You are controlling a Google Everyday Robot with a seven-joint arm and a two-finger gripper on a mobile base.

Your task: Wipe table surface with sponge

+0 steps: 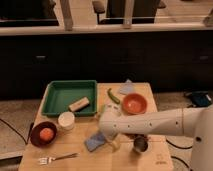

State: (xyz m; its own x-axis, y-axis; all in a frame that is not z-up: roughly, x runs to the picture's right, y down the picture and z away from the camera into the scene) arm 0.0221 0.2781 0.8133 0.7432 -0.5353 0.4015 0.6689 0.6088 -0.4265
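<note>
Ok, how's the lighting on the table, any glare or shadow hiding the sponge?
Camera view: the table is lit warmly and evenly, no glare; the room behind it is dark. Camera view: the arm throws a soft shadow beneath itself by the metal cup; the gripper, at the table's front middle, is beside the blue sponge, whose left part is lit.
</note>
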